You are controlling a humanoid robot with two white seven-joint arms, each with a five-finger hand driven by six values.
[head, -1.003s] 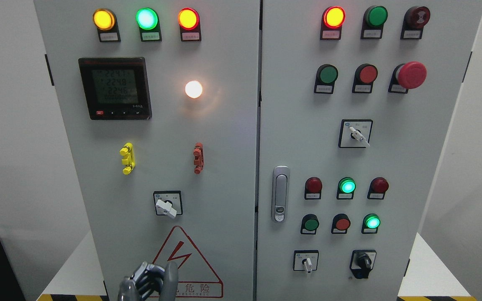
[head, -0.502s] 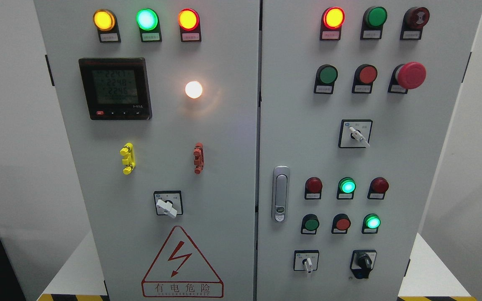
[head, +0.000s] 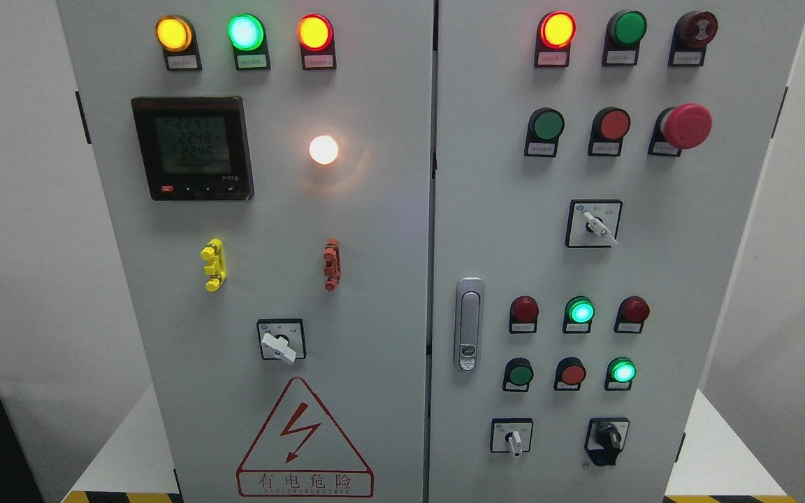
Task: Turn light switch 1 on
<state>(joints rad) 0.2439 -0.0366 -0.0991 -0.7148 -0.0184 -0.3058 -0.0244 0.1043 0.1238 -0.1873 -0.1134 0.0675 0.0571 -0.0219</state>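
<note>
We see neither hand in the head view, so we cannot tell the state of their fingers. The switch (head: 279, 345) sits low on the left door, above the warning triangle (head: 304, 439); its lever points down-right. The lamp (head: 323, 149) above glows.

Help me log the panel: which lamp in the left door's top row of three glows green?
The middle lamp glows green. The left one is yellow and the right one orange with a red rim.
</note>
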